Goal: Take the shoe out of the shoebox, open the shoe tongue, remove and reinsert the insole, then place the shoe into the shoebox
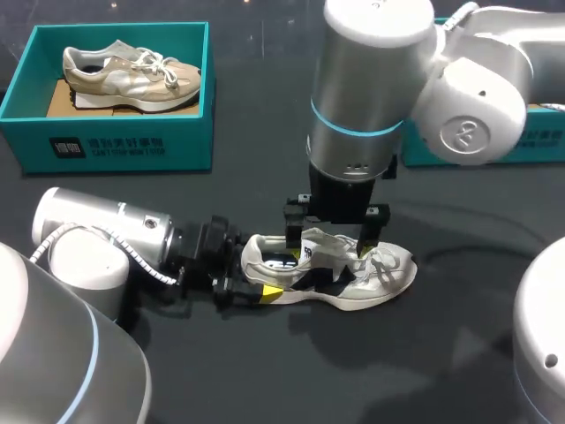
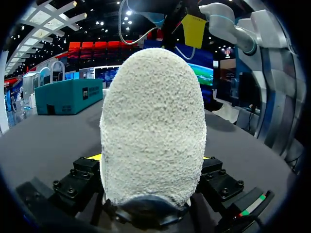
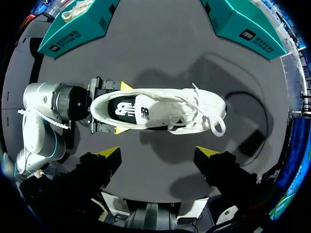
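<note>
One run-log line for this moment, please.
stage: white shoe out on table | left claw: shut on heel | right claw: open, above shoe | insole: in shoe | teal shoebox: holds beige shoe

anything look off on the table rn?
Nothing is spilled or damaged. The only oddity is the loose laces on the white shoe, which flop over its side near the toe. The shoe stands upright, its heel clamped in the left claw, with the right claw open above.

Looks like rough, nubbly white cloth on the shoe (image 2: 153, 126) heel, matt dark table (image 1: 265, 371), glossy smooth right arm (image 1: 371, 79), matt cardboard shoebox (image 1: 190, 141).
</note>
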`<action>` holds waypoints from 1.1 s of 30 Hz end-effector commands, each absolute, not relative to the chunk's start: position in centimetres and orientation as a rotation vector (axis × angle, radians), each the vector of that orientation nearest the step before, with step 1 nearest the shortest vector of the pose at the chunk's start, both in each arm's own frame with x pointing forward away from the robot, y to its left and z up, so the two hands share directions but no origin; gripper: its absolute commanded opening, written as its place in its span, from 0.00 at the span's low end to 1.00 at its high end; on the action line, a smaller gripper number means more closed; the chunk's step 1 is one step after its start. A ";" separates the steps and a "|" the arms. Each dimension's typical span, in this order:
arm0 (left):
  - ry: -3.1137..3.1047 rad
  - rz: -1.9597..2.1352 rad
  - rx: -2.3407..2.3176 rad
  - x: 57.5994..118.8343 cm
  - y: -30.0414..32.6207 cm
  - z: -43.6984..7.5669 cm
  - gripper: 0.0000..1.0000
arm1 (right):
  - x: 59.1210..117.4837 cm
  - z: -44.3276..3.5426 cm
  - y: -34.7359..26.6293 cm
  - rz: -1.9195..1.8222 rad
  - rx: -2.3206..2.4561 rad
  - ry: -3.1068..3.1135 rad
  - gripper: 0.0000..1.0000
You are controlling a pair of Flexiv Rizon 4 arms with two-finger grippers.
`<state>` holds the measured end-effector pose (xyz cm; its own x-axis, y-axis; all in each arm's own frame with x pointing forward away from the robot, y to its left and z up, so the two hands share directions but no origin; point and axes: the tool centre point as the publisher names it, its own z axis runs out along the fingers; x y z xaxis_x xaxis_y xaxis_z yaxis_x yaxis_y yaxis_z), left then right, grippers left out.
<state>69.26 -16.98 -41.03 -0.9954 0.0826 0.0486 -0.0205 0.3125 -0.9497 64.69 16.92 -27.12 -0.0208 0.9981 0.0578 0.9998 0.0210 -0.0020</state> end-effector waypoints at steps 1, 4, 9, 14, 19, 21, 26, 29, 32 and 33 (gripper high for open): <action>-2.475 1.787 -0.060 69.4 -17.1 -41.2 0.00 | 64.5 -27.8 19.1 0.048 -2.262 -2.293 1.00; -2.475 1.787 -0.060 69.4 -17.1 -41.2 0.00 | 64.9 -28.0 20.2 0.088 -2.278 -2.323 1.00; -2.475 1.787 -0.060 69.4 -17.1 -41.2 0.00 | 65.6 -29.0 20.5 0.167 -2.318 -2.333 1.00; -2.475 1.787 -0.060 69.4 -17.1 -41.2 0.00 | 66.3 -29.9 19.9 0.259 -2.389 -2.286 1.00; -2.475 1.787 -0.060 69.4 -17.1 -41.2 0.00 | 66.9 -30.6 19.3 0.293 -2.415 -2.288 1.00; -2.475 1.787 -0.060 69.4 -17.1 -41.2 0.00 | 67.0 -30.8 19.0 0.291 -2.420 -2.299 1.00; -2.475 1.787 -0.060 69.4 -17.1 -41.2 0.00 | 67.1 -31.3 18.5 0.287 -2.444 -2.299 1.00; -2.475 1.787 -0.060 69.4 -17.1 -41.2 0.00 | 67.3 -31.6 18.3 0.335 -2.461 -2.282 1.00; -2.475 1.787 -0.060 69.4 -17.1 -41.2 0.00 | 67.3 -32.0 18.2 0.354 -2.470 -2.277 1.00; -2.475 1.787 -0.060 69.4 -17.1 -41.2 0.00 | 67.4 -32.2 18.1 0.357 -2.473 -2.279 1.00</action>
<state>69.26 -16.98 -41.02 -0.9954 0.0827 0.0486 -0.0204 0.3125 -0.9497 68.02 17.38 -31.45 0.0410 0.9606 -0.2749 0.9992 -0.0403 0.0083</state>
